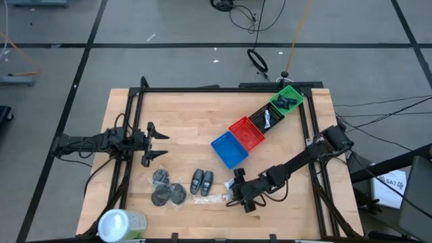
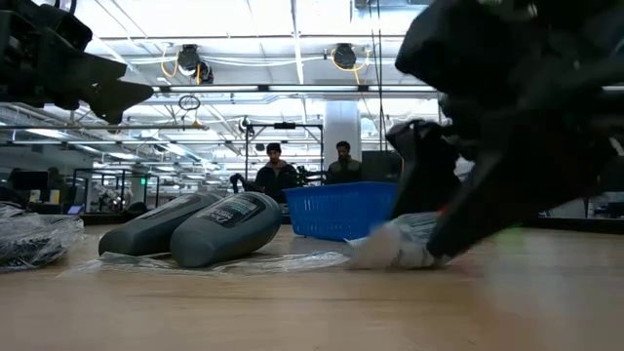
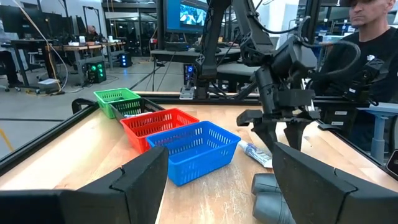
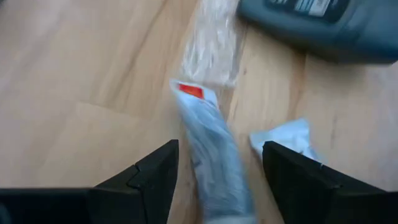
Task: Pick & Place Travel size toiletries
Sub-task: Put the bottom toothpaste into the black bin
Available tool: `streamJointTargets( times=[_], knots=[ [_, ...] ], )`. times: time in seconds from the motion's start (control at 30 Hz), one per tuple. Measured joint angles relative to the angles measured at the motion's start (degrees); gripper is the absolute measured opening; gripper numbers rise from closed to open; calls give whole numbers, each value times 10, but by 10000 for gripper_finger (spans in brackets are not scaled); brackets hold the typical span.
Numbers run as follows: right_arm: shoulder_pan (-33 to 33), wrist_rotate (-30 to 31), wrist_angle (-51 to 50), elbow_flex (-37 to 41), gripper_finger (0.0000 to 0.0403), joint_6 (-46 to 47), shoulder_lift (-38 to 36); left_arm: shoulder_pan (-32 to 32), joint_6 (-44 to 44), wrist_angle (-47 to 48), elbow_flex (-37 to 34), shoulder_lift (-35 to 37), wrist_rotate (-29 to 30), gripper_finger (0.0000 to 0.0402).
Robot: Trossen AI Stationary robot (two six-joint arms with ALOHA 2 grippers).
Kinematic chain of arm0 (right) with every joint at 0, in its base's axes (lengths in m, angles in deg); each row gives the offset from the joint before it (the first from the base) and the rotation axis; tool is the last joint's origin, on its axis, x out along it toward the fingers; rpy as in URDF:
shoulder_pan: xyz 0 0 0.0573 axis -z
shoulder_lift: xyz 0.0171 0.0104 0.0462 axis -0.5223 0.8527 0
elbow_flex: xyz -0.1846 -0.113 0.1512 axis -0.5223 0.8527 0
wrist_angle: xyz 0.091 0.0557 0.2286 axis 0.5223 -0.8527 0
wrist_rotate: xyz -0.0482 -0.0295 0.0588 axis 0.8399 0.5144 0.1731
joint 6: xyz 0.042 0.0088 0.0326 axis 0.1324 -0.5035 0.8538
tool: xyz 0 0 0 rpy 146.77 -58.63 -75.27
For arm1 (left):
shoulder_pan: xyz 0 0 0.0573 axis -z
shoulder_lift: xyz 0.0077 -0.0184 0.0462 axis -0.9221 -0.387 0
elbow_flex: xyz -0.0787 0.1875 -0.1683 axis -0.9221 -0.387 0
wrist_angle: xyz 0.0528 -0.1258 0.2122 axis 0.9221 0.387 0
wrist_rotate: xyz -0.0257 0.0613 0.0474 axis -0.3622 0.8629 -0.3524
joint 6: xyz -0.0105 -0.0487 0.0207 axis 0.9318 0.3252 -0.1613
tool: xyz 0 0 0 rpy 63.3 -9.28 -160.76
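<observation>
High view shows the wooden table [image 1: 196,108] with four baskets in a slanted row toward its far right corner: blue basket [image 1: 229,149], red basket [image 1: 246,132], a dark one [image 1: 268,117] and green basket [image 1: 286,100]. That row reads as the set of drop places, laid within the right arm's reach. Two of them, the dark and the green, already hold small items.

At the near left corner stands a large white-topped green container [image 1: 121,224]. The left gripper [image 1: 156,144] waits over the left half of the table, its fingers spread wide and empty, well apart from the work.

Near the front edge lie three dark round discs [image 1: 166,189] in clear wrap, then two dark bottles [image 1: 202,181] side by side, their long axes running roughly front to back.

The right gripper [image 4: 219,163] is down at the table just right of the bottles. Its fingers stand part open, one on each side of a small white tube [image 4: 208,140], not yet closed on it. The tube lies flat, its long axis running away from the wrist between the fingers, the red-marked end pointing toward a crumpled clear wrapper [image 4: 211,53]. That straddle suits a pinch across the tube's narrow width. A second white tube [image 4: 286,138] lies just beside it.
</observation>
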Motion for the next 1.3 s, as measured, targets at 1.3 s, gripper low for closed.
streamJointTargets(
  times=[1.3],
  knots=[
    [1, -34, 13, 1, 58, 13, 13, 0, 0, 0, 0, 0, 0, 283]
  ],
)
